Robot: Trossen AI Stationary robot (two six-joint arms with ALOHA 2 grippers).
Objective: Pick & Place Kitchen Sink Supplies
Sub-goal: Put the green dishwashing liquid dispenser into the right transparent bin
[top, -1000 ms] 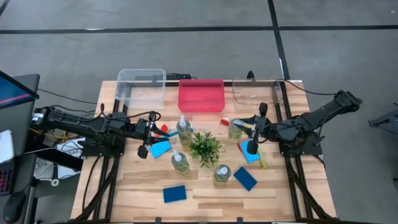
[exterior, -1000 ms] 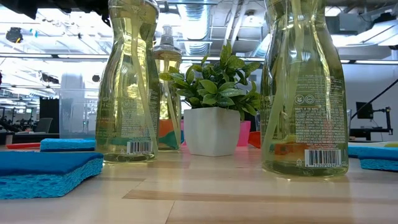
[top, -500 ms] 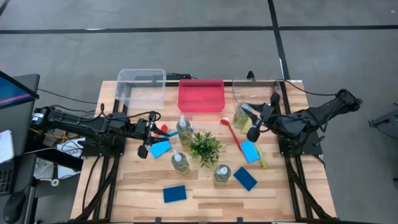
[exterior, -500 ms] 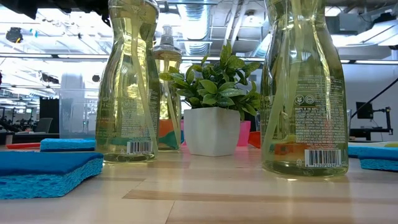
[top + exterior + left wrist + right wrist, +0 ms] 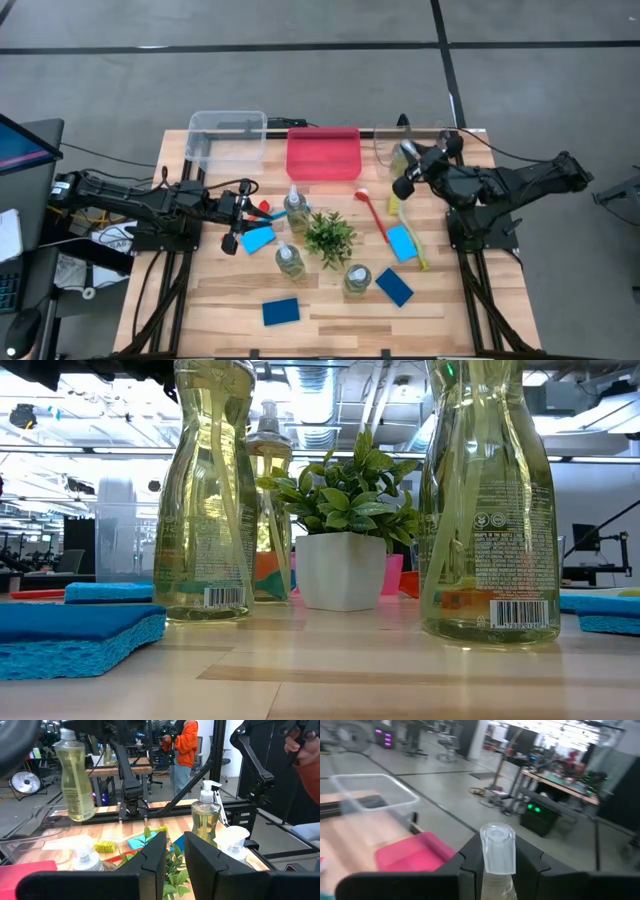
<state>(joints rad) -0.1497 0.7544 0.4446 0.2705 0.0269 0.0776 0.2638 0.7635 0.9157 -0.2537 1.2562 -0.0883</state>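
One pump bottle (image 5: 401, 158) lifted over the right clear bin (image 5: 386, 148) at one o'clock, pinched by the right gripper (image 5: 407, 172). Elsewhere three bottles, four blue sponges, brushes loose around the plant (image 5: 329, 236); bins seemingly empty. Left gripper (image 5: 238, 215) idle at nine o'clock, fingers nearly together on nothing.

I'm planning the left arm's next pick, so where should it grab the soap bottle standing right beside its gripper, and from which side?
Grip the pump bottle at the narrow neck under the pump head, coming level from its left, where the left gripper already waits. The bottle stands upright and tapers upward, so the neck probably suits the fingers better than the wide body. The plant crowds its right side.
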